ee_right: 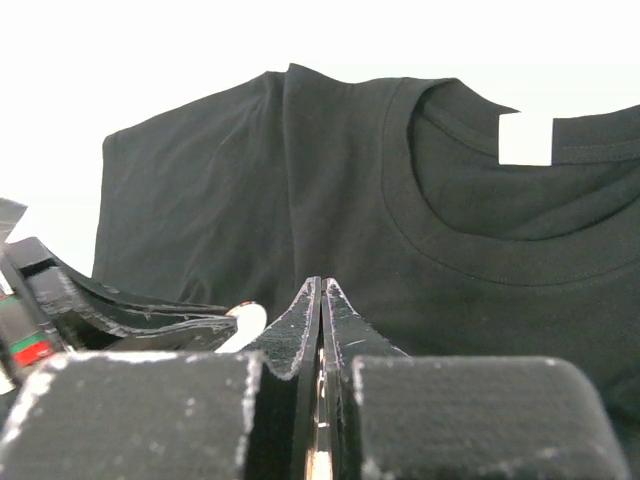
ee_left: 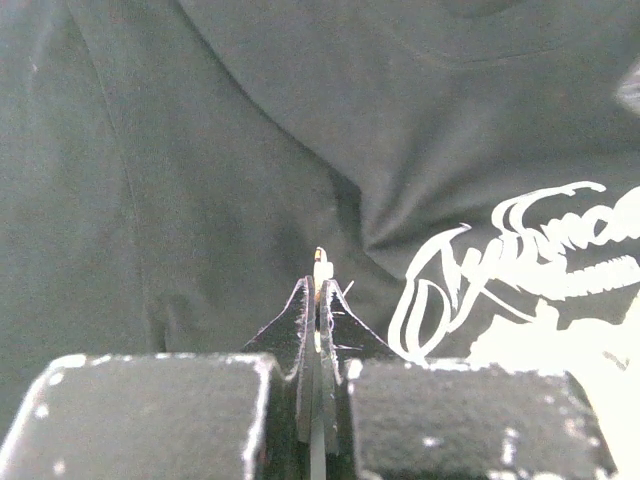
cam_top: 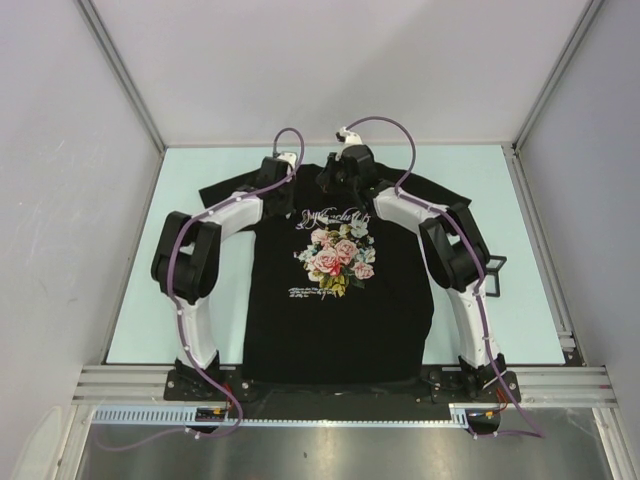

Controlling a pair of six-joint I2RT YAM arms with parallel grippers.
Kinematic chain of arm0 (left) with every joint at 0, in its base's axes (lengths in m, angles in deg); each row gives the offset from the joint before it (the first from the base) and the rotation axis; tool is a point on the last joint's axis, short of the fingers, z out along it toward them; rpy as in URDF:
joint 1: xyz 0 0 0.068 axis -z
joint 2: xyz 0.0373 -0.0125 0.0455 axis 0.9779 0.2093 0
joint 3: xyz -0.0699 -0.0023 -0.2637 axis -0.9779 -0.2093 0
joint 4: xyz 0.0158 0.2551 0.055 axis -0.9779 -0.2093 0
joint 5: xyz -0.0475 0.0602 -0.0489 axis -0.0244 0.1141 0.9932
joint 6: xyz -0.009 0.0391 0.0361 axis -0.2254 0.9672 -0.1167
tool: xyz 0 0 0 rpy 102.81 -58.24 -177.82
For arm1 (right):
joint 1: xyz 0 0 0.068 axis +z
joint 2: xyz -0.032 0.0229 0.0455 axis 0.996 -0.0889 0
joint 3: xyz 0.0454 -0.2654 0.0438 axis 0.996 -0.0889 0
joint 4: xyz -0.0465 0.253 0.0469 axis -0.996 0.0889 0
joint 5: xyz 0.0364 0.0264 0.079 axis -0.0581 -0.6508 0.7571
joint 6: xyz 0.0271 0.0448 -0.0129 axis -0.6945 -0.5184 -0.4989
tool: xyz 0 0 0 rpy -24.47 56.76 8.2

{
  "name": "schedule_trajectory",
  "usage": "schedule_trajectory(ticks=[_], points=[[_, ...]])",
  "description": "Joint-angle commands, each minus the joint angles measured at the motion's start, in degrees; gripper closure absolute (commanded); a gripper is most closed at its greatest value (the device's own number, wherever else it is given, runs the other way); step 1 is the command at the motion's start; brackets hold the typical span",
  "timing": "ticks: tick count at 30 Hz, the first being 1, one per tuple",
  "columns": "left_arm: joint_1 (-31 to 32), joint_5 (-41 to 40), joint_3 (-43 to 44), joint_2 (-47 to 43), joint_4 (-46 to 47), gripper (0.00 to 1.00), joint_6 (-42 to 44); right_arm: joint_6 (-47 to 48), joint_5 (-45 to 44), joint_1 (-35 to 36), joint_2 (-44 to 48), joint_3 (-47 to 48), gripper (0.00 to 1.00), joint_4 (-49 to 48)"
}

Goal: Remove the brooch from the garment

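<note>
The black T-shirt garment [cam_top: 335, 320] lies flat on the table, its rose print [cam_top: 337, 255] and white lettering [ee_left: 520, 250] facing up. My left gripper [ee_left: 320, 285] is shut on a small white-and-gold brooch [ee_left: 320, 265], which sticks out past the tips just left of the lettering. In the top view that gripper [cam_top: 285, 200] is over the shirt's upper left chest. The right wrist view shows the brooch [ee_right: 245, 322] as a white oval at the left gripper's fingers [ee_right: 110, 310]. My right gripper [ee_right: 322, 285] is shut just right of it, below the collar [ee_right: 470, 250]; it is also in the top view [cam_top: 338, 180].
The pale green table [cam_top: 200, 260] is walled by grey panels with metal rails on the left, right and back. A small black bracket [cam_top: 495, 270] sits by the right arm's elbow. The collar's white label [ee_right: 525, 138] faces the right wrist camera.
</note>
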Motion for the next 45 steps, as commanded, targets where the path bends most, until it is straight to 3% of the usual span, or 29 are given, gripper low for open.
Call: schedule_trajectory(ticks=[1, 6, 10, 14, 19, 26, 31, 45], points=[[-0.36, 4.01, -0.24, -7.11, 0.78, 1.00, 2.84, 0.58, 7.25, -1.86, -0.40, 0.37, 0.96, -0.83], [-5.27, 25.88, -8.85, -10.55, 19.14, 1.00, -9.36, 2.96, 16.90, -3.97, 2.85, -3.40, 0.89, -1.27], [-6.25, 31.87, -12.81, -11.25, 28.47, 1.00, -12.64, 1.82, 26.75, -6.69, 6.71, -11.40, 0.82, -9.34], [-8.62, 38.46, -18.79, -12.48, 44.51, 1.00, -19.75, 3.49, 36.07, -7.84, 8.21, -15.00, 0.75, -12.07], [-10.21, 45.32, -23.80, -11.87, 58.17, 1.00, -28.37, -3.79, 42.94, -8.37, 6.99, -17.65, 0.71, -26.37], [-10.29, 47.96, -26.53, -9.68, 73.02, 1.00, -36.45, -14.78, 46.73, -8.54, 4.79, -19.58, 0.57, -42.74], [-10.47, 49.02, -26.62, -7.39, 80.23, 1.00, -42.17, -19.45, 47.08, -8.72, 3.39, -19.93, 0.55, -50.04], [-10.56, 49.37, -26.71, -5.80, 84.38, 1.00, -46.04, -26.66, 46.02, -8.81, 1.01, -19.76, 0.73, -58.84]])
